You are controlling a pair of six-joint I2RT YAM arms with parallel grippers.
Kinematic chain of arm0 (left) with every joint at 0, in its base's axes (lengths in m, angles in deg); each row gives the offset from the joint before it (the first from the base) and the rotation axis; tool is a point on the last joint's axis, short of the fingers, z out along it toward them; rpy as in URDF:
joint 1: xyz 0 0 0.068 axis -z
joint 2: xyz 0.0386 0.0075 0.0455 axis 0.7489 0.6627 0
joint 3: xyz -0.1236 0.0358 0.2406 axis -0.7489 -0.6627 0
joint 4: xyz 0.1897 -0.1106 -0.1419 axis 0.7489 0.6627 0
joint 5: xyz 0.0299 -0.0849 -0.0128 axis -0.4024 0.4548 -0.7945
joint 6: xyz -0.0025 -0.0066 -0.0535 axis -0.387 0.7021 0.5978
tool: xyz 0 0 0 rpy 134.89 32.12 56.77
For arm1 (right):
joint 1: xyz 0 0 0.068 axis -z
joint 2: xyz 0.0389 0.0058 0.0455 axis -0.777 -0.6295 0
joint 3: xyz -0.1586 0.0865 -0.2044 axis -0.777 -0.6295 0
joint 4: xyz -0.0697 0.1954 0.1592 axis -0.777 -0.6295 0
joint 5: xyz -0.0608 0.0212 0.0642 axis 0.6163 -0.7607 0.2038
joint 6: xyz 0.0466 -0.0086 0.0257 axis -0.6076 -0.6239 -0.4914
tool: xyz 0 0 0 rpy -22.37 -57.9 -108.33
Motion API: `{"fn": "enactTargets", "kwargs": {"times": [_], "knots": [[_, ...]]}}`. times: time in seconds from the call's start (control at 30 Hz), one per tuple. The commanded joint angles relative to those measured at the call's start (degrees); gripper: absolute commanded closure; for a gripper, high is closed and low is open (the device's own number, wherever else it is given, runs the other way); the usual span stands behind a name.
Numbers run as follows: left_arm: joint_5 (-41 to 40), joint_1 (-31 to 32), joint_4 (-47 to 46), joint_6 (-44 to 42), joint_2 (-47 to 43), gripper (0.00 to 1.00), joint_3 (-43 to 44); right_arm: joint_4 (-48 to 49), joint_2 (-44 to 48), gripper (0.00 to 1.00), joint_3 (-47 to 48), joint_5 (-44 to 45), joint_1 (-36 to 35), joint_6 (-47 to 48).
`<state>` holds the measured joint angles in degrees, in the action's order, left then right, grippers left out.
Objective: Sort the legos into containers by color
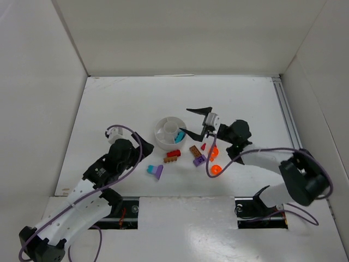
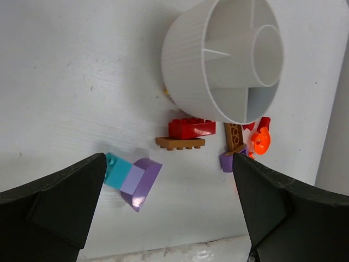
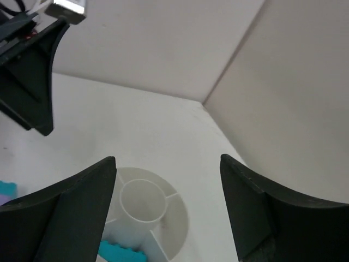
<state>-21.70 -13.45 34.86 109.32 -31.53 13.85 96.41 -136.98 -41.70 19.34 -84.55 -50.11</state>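
The white dish sits near the middle of the bench. One teal brick lies in its right-hand wedge, long axis slanting toward the far right corner. Between the dish and the near edge, the red brick and brown strip lie side by side, both lengthwise along that edge. The right gripper hangs wide open just beside the dish's right rim. The left gripper is spread open too, holding nothing.

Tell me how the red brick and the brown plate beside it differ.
The red brick is thick and blocky; the brown plate is thin and flat. The red brick lies nearer the dish; the brown plate sits just beyond it. Both lie unsorted outside the dish.
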Motion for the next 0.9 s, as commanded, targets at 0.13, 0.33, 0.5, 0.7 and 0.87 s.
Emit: {"fn": "enactTargets", "kwargs": {"times": [0.13, 0.33, 0.5, 0.7, 0.87], "knots": [[-1.2, 0.2, 7.5, 20.0, 0.7, 0.00, -2.9, -34.4, 23.2, 0.15, -3.1, 37.0, -7.8, 16.9], [1.0, 0.2, 5.5, 25.9, 0.0, 0.00, -7.2, -47.3, 37.1, 0.11, -8.3, 48.7, -8.4, 14.0], [2.3, 0.2, 4.0, 28.6, 4.9, 0.00, -8.6, -56.6, 45.3, 0.11, -11.4, 55.8, -9.0, 13.3], [3.0, 0.2, 1.1, 29.3, 9.3, 0.00, -8.6, -60.0, 49.0, 0.11, -12.5, 59.8, -9.0, 12.7], [4.8, 0.2, 2.1, 30.5, 14.2, 0.07, -7.2, -63.0, 50.5, 0.11, -12.0, 64.3, -9.0, 12.1]]}}
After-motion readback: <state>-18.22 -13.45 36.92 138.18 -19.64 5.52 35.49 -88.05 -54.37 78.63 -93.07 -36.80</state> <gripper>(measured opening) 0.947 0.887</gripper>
